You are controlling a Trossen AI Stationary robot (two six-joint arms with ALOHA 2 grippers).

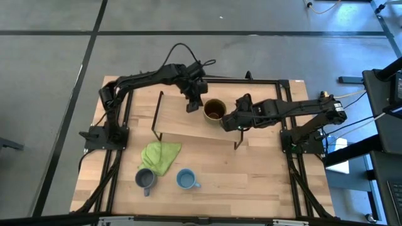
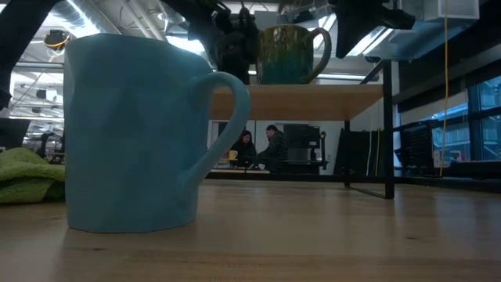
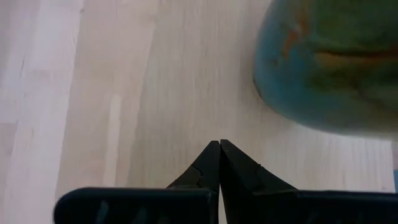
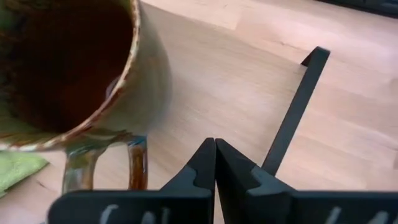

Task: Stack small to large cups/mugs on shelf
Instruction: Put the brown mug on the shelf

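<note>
The olive-brown mug (image 1: 214, 110) stands upright on its base on the light-wood shelf (image 1: 182, 125), handle toward the table's right; it also shows in the low view (image 2: 290, 55). My left gripper (image 1: 193, 105) is shut just left of it, tips (image 3: 219, 146) above the board and apart from the mug's wall (image 3: 323, 68). My right gripper (image 1: 227, 120) is shut just right of the mug, beside its handle (image 4: 106, 171), with a gap. The grey-blue mug (image 1: 145, 179) and the light-blue mug (image 1: 185, 179) stand on the tabletop near the front.
A lime-green cloth (image 1: 160, 156) lies on the tabletop in front of the shelf, beside the grey-blue mug. The shelf's black rod legs (image 1: 157, 116) (image 4: 292, 118) stand at both its ends. People sit in the room behind the table (image 2: 258, 149).
</note>
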